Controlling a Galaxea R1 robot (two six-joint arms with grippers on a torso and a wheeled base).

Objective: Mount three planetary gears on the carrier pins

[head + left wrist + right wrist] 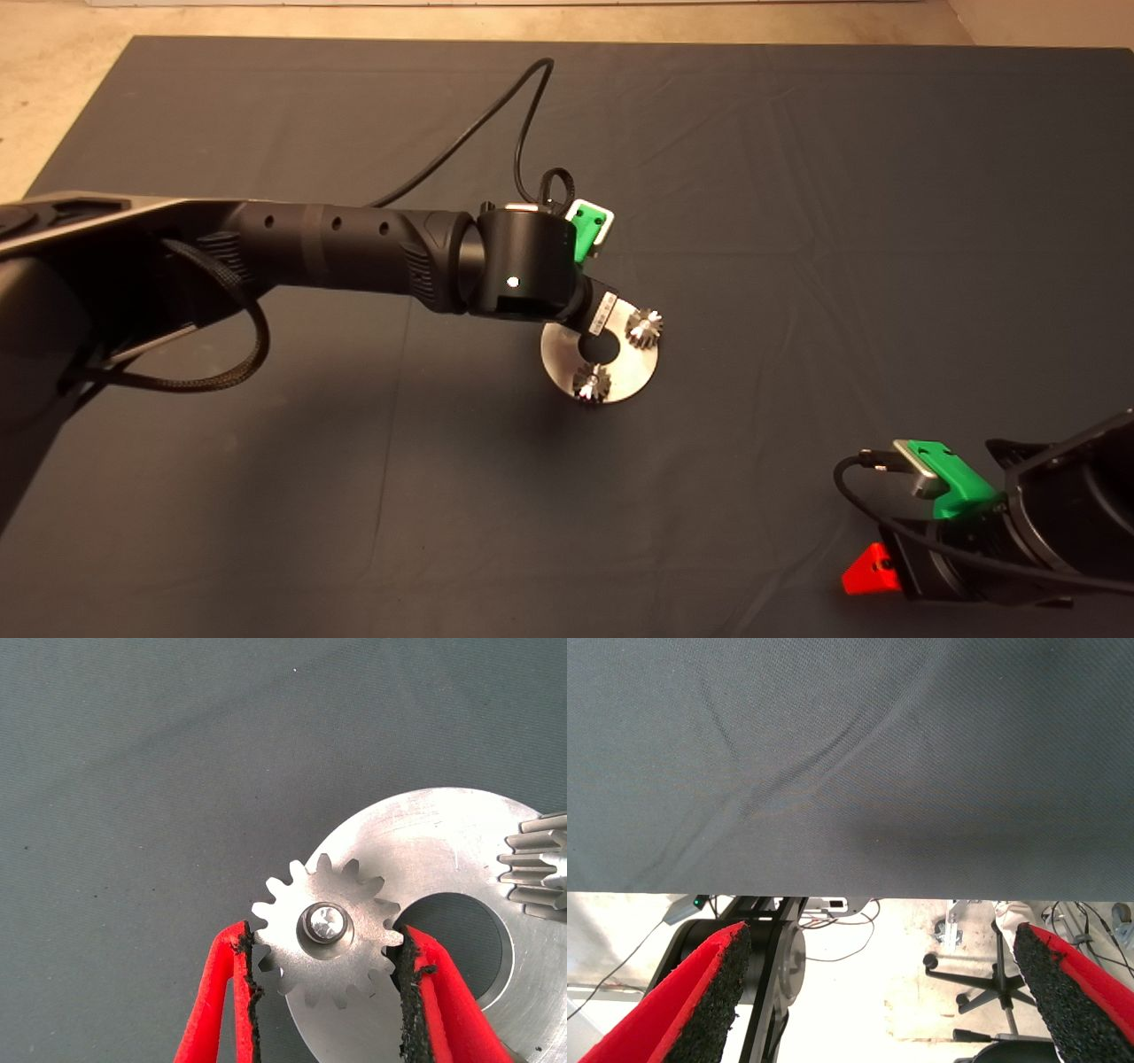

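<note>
The left gripper (pixel 323 979) is holding its fingers narrowly around the third planetary gear (pixel 324 932), already threaded on its carrier pin (pixel 324 922); releasing gently should avoid lifting it.

Left end effector (pixel 326 992) hidden in head view behind own black wrist, along with third gear (pixel 325 931) and far-left part of disc (pixel 620 377). In left wrist view, disc cut off by picture's edge; second gear (pixel 539 865) cropped to a few teeth; red fingers (pixel 215 1001) cut at bottom edge; pad contact with gear teeth too close to call. Pins under seated gears (pixel 644 327) too small to make out from above. Right end effector (pixel 873 571) partly cropped at lower right edge.
</note>
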